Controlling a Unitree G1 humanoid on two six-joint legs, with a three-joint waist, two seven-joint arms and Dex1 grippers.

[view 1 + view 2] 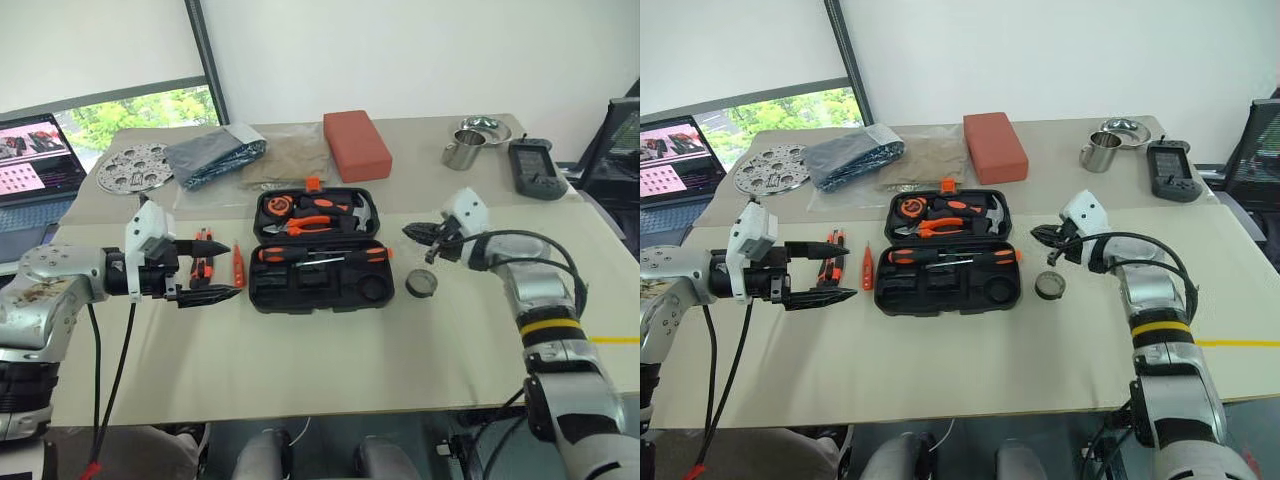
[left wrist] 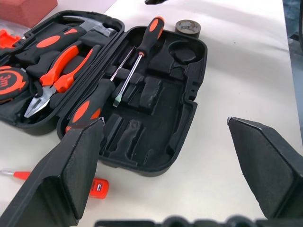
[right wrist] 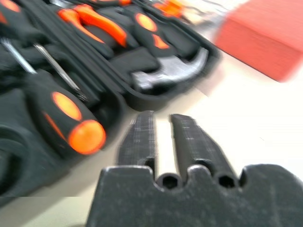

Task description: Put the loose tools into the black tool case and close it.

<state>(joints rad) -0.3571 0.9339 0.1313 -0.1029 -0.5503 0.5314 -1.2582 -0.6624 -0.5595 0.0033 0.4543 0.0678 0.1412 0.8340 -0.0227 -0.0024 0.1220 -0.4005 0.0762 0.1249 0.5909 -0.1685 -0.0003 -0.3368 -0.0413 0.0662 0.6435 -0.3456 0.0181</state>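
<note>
The black tool case (image 1: 310, 288) lies open at mid-table. Its near half holds two orange-and-black screwdrivers (image 1: 290, 254) end to end; its far half holds pliers, a hammer and a tape measure. A small black tape roll (image 1: 421, 283) sits on the table just right of the case. Left of the case lie the slim orange tester (image 1: 238, 265) and the orange-black utility knife (image 1: 203, 266). My left gripper (image 1: 215, 268) is open over the knife, holding nothing. My right gripper (image 1: 415, 233) is shut and empty, hovering beyond the tape roll near the case's right end.
A red-orange block (image 1: 356, 143) stands behind the case. A metal cup (image 1: 460, 152), a bowl (image 1: 486, 128) and a black handheld device (image 1: 535, 168) are at the far right. A grey bag (image 1: 215, 152), a perforated disc (image 1: 133, 166) and a laptop (image 1: 35, 155) are at the far left.
</note>
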